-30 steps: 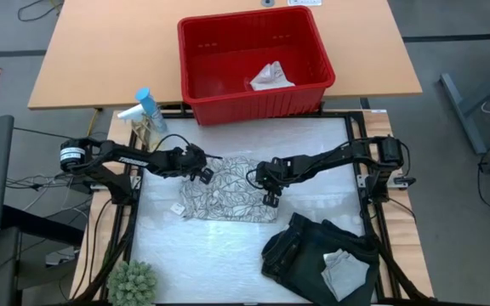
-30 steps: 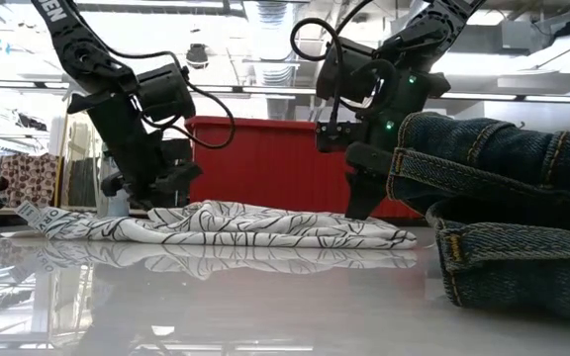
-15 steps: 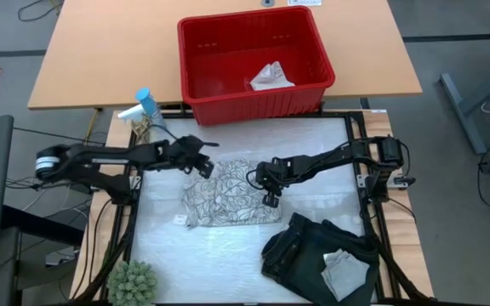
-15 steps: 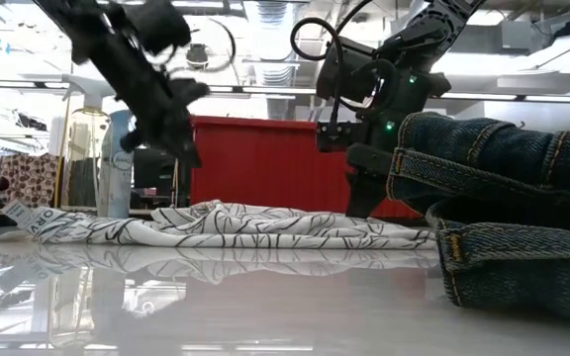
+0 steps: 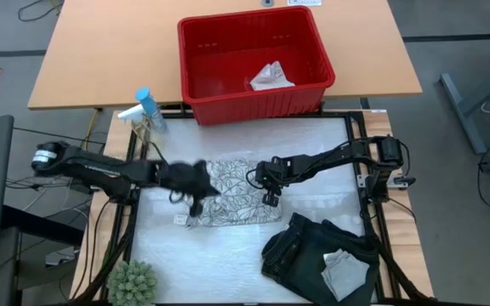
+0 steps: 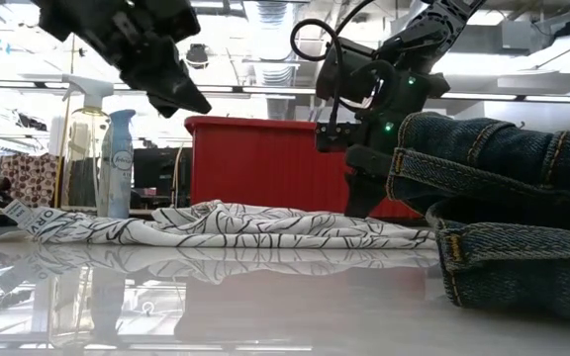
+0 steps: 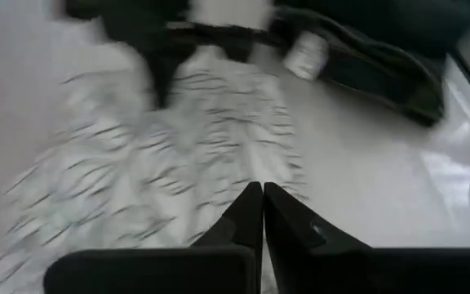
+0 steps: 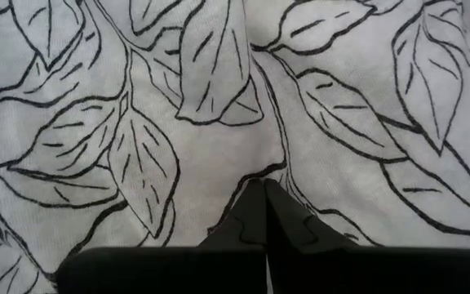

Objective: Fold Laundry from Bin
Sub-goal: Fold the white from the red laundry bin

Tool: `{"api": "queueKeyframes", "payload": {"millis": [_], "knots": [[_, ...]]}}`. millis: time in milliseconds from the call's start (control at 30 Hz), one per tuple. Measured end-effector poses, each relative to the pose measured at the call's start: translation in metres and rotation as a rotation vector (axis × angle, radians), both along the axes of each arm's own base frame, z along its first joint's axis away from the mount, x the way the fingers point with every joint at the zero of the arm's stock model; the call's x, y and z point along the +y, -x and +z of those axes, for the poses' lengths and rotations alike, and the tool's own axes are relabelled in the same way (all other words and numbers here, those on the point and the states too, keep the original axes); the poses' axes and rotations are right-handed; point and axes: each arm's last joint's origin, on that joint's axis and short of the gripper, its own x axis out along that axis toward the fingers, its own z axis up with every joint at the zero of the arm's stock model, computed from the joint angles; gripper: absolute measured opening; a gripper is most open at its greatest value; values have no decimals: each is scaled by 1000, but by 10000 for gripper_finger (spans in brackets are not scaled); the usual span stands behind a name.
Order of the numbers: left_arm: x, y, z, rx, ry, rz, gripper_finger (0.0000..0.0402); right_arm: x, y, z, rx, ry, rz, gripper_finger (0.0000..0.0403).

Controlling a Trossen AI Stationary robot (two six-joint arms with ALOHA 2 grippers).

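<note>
The white-grey leaf-patterned cloth [image 5: 228,194] lies flat in the middle of the table, also seen in the low view [image 6: 226,225]. My left gripper [image 5: 201,189] hangs shut above the cloth's left part, well clear of it [image 6: 198,103], its fingertips together [image 7: 262,193]. My right gripper [image 5: 269,189] is shut and down on the cloth's right part. The dark garment [image 5: 309,248] lies at the near right with a small whitish cloth [image 5: 344,270] on top. The red bin [image 5: 196,59] stands past the far edge with a whitish cloth [image 5: 270,76] inside. My right gripper presses its shut fingertips [image 8: 255,214] down on the leaf cloth's right part [image 8: 219,155], slanting steeply from above. The cloth lies flat on the table under them. Whether a layer is caught between the fingers cannot be told.
A blue-capped spray bottle [image 5: 147,106] stands at the table's far left corner, and a small green plant [image 5: 133,282] at the near left corner. The dark garment [image 6: 508,232] fills the near right. Bare tabletop lies near the front edge, left of the garment.
My left gripper has risen from the leaf cloth's left part to well above it, rolling about its own axis as it went, still shut. The cloth stays flat on the table; my right gripper has kept still on it.
</note>
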Motion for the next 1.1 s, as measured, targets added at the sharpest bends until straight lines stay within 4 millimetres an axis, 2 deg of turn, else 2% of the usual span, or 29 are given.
{"api": "queueKeyframes", "payload": {"millis": [100,200,333,433,600,867,1100], "knots": [[-22,-9,-12,9,-81,-86,15,0,0,0,2,1,0,25],[-34,-15,-28,67,-110,-116,39,0,0,0,2,0,-1,26],[-42,-19,-44,126,-69,-103,79,0,0,0,1,1,-1,21],[-45,-22,-48,136,-59,-104,106,0,0,0,1,0,-1,22],[-51,-27,-60,205,-74,-111,135,0,0,0,-1,0,-1,28],[-53,-37,-81,318,-88,-21,146,1,0,0,-2,0,2,23],[-53,-37,-82,333,-50,28,146,1,0,0,-3,0,2,24]]}}
